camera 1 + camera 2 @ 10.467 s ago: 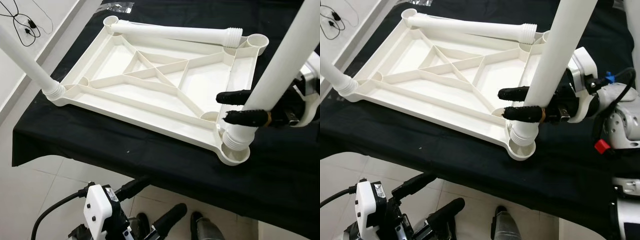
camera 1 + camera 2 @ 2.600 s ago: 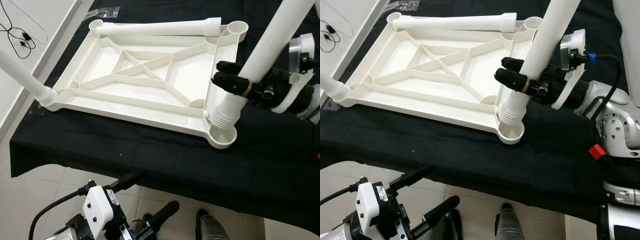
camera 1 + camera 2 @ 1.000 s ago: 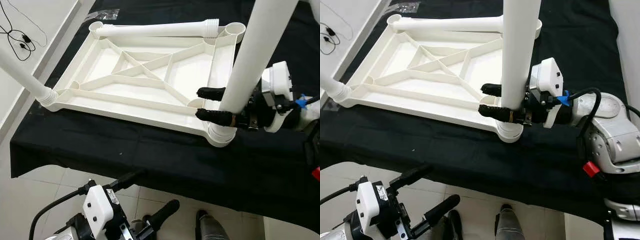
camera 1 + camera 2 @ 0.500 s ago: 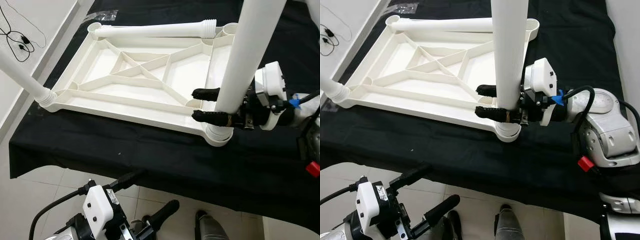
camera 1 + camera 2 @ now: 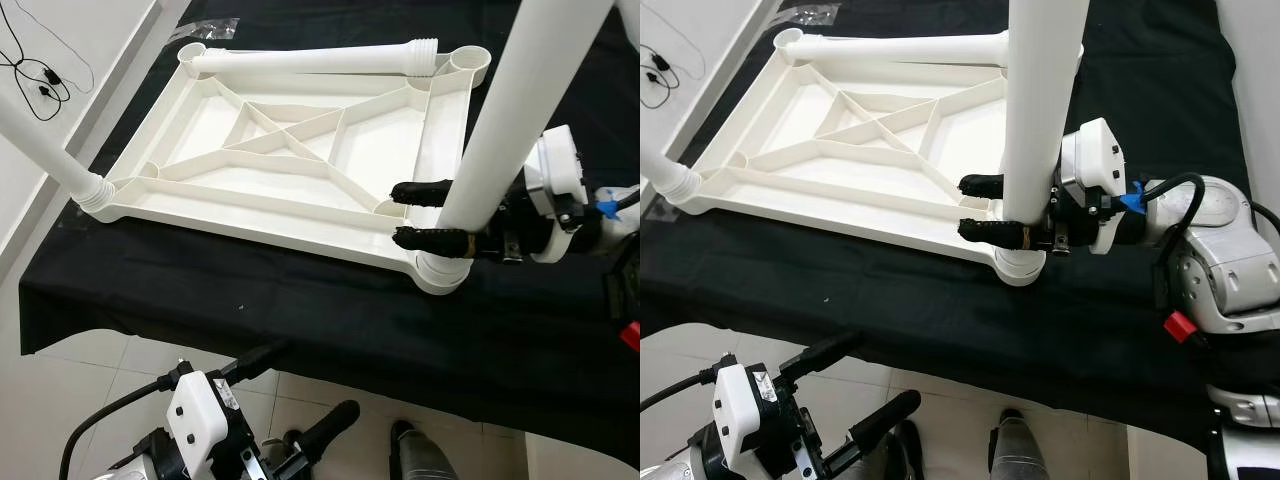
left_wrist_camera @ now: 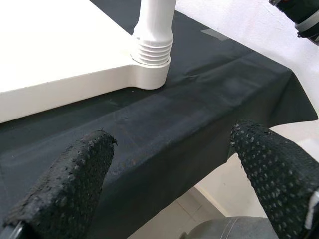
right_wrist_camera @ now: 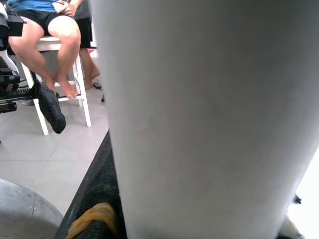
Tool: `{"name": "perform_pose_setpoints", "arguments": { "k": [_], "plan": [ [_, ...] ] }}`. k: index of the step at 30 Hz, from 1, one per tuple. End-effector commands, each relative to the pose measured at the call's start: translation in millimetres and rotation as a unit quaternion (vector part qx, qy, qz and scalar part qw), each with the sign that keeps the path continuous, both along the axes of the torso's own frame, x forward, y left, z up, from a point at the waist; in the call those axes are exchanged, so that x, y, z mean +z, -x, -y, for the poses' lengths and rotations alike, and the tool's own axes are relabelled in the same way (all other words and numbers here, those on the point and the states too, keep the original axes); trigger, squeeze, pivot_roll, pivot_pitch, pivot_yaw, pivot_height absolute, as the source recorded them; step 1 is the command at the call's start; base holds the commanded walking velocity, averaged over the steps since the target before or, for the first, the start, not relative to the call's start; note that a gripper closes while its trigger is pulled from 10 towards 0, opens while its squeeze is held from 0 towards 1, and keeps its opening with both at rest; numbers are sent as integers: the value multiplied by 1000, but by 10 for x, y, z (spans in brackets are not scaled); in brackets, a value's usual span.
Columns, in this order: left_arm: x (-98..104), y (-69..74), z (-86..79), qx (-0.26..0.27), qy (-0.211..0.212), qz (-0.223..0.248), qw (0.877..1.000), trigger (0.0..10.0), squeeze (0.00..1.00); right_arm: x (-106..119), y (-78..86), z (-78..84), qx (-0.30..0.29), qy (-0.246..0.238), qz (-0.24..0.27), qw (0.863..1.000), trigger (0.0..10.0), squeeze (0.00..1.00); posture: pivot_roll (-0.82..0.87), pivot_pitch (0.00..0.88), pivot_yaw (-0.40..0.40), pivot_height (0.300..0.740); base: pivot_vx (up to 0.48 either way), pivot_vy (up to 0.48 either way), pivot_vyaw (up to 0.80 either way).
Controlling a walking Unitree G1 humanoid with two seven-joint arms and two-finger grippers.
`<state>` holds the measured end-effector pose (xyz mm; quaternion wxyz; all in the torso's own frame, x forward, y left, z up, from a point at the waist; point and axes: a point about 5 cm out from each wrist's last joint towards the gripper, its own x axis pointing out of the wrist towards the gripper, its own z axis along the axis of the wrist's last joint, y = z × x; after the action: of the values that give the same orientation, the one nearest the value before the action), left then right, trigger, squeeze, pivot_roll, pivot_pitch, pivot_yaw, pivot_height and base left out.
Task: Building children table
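The white tabletop (image 5: 300, 150) lies upside down on the black cloth (image 5: 300, 310), its ribbed underside facing up. The right gripper (image 5: 428, 215) has its two black fingers closed around the standing table leg (image 5: 500, 130), just above the leg's threaded end, which sits in the near right corner socket (image 5: 440, 272) of the tabletop. The leg stands close to upright (with a slight lean). A second leg (image 5: 45, 150) is seated in the near left corner socket and slants away to the left. A third leg (image 5: 310, 60) lies loose along the far edge of the tabletop. The left gripper (image 6: 174, 184) is just off the near table edge, above the height of the table top, holding nothing, its fingers spread wide apart; its wrist view looks at the seated left leg. In the right wrist view a seated person's legs (image 7: 50, 45) are visible on a white chair (image 7: 75, 84).
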<state>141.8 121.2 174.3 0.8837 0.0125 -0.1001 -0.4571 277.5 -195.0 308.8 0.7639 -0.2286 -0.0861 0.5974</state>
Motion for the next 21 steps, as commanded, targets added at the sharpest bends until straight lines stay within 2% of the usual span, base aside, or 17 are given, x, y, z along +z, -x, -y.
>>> {"name": "perform_pose_setpoints", "arguments": {
  "k": [1, 21],
  "plan": [
    [-35, 35, 0, 2, -3, -8, 1000, 10000, 0, -163, -11, -12, 14, 15, -48, 999, 10000, 0, 39, 356, 124, 740, 0, 0, 0],
    [-34, 41, 6, 3, -1, -7, 1000, 10000, 0, -84, -12, 31, 79, 7, -94, 992, 10000, 0, 39, 365, 116, 740, 0, 0, 0]
  ]
}}
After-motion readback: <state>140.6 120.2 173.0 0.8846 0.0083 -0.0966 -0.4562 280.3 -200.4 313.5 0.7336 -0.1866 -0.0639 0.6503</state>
